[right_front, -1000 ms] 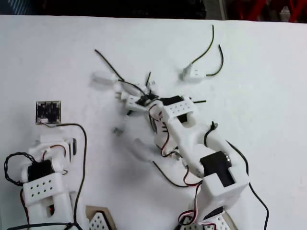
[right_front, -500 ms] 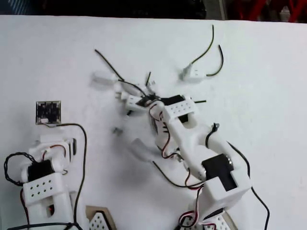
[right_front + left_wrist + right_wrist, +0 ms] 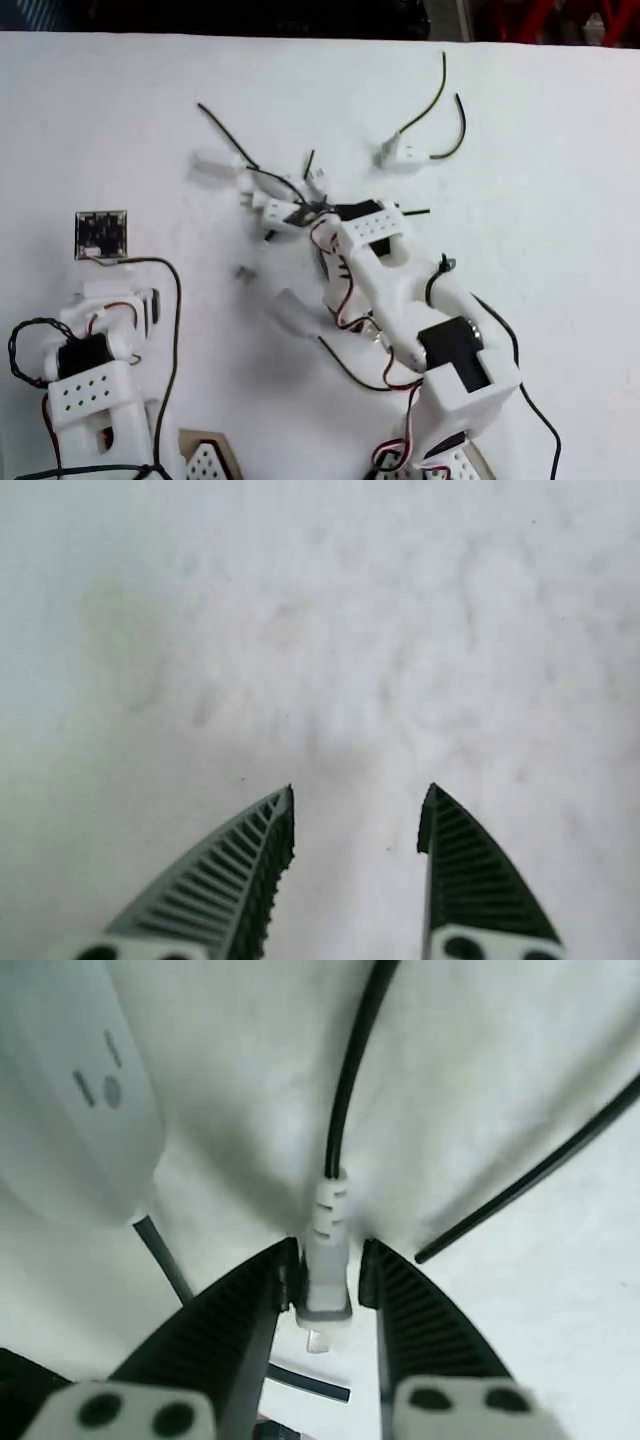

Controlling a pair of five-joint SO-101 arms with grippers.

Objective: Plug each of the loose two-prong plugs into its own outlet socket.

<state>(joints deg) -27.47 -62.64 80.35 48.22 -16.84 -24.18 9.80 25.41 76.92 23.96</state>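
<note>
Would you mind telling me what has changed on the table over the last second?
Very little: the right arm swayed slightly toward the near edge, then returned. The right gripper is open around the plug beside the outlet socket. The left arm and the loose cords kept still.

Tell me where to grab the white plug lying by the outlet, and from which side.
Grip the plug on its smooth body, between the ribbed collar and the prongs, coming down from above with jaws across its two long sides. The cord leaves from the back end, so it should not foul the grip.
</note>
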